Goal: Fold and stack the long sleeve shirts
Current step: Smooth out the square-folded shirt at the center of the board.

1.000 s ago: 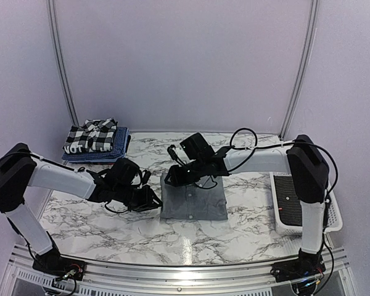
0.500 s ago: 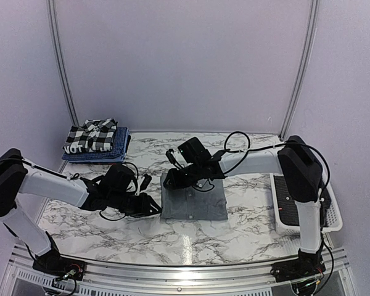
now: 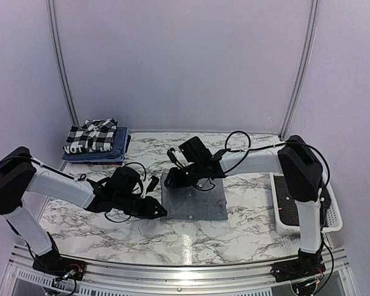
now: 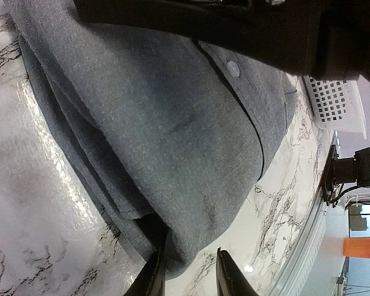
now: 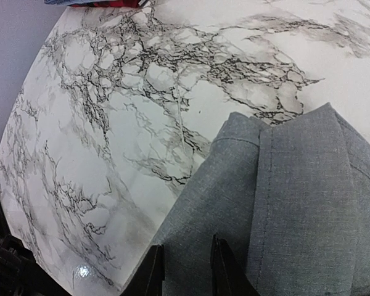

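left pincer (image 4: 190, 254), jaws narrowly parted, straddles the near left corner of the folded plain mid-grey button-front cloth shirt (image 4: 172, 123); right pincer (image 5: 185, 243), equally narrow, sits over its far left corner. whether either grips, i cannot tell. overhead, far beyond the left pincer: black-and-white checked shirt (image 3: 90, 135) atop folded blue shirt (image 3: 120, 150).

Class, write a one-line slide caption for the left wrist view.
Left tool at a corner of the folded grey shirt on the marble table, white basket beyond.
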{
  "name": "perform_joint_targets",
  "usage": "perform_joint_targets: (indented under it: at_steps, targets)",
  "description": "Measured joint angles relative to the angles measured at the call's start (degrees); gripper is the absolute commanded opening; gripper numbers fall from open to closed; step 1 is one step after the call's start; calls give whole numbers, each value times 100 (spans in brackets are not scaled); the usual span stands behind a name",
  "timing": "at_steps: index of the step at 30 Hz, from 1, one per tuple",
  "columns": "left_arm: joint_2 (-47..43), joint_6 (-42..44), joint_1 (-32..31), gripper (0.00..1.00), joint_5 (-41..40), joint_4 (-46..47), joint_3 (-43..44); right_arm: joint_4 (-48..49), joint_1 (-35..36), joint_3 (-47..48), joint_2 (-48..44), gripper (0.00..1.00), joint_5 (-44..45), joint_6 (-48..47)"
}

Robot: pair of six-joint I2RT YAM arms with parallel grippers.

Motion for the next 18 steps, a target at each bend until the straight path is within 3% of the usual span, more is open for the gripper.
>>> perform_joint_targets:
  at_steps: [5,18]
  targets:
    - [168,103,-13,0,-17,22,11,50,-24,0,20,22,2,4]
    - [-61,-466,-22,0,-466,-387,-236,518,-286,-555,122,24,175,116]
